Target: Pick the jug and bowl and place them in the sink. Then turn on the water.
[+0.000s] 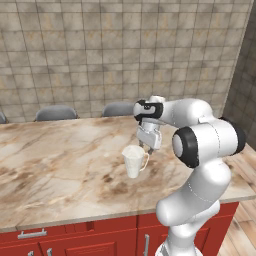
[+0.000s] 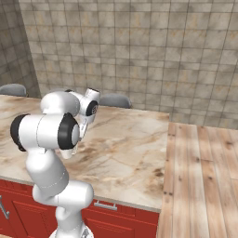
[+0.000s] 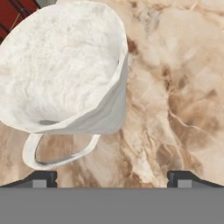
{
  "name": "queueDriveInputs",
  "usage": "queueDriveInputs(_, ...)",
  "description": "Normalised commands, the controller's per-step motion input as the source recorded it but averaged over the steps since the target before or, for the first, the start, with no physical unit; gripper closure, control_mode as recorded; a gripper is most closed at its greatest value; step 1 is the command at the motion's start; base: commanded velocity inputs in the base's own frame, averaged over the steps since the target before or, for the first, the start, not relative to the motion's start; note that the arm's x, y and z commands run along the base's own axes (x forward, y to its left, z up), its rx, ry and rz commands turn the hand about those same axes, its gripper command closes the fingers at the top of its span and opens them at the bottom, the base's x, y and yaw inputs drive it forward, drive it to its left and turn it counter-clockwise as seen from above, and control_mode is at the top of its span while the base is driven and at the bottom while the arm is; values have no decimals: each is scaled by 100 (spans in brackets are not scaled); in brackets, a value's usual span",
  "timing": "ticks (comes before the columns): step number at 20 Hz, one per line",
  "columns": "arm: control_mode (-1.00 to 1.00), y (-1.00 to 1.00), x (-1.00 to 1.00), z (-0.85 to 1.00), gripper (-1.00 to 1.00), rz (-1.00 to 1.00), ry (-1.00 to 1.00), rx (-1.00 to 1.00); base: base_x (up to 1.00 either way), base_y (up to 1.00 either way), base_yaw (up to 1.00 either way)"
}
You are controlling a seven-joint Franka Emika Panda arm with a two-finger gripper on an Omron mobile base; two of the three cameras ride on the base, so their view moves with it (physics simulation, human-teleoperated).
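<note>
We see a white jug point(image 1: 134, 161) standing upright on a marble countertop point(image 1: 60, 160), a small tapered pitcher with its loop handle point(image 1: 145, 161) turned toward the robot's white arm point(image 1: 200, 145). In the left base view the jug sits a little right of centre, and the gripper point(image 1: 148, 145) hangs at about one o'clock from the jug's rim, just above the handle side; from this angle we cannot tell whether it touches the jug. The arm rises from the lower right, bends at a large dark-ringed joint and reaches left toward the jug. In the hand view we look down into the jug's pale, open mouth point(image 3: 61, 65), which fills the area from nine to twelve o'clock, with the handle point(image 3: 59, 151) curving out below it at about seven o'clock. The two dark fingertips point(image 3: 41, 178) stand far apart at the bottom corners of that view, with nothing between them but bare marble, so the jaws are spread wide and hold nothing. In the right base view the arm point(image 2: 51, 132) stands at the left, in front of the countertop point(image 2: 125, 148), and hides part of the jug. Beyond the counter's far edge we see the rounded grey backs of chairs point(image 1: 56, 113), then a tiled wall point(image 1: 125, 50). Red cabinet fronts point(image 1: 75, 240) run under the counter.
</note>
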Motion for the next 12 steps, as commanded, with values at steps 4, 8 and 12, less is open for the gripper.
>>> queueDriveInputs(4, -100, 5, 0, -11, -100, 0, 0, 0, 0, 0, 0)
queueDriveInputs(8, -100, 7, 0, -8, -100, 0, 0, 0, 0, 0, 0)
queueDriveInputs(12, -100, 7, 0, -5, -100, 0, 0, 0, 0, 0, 0)
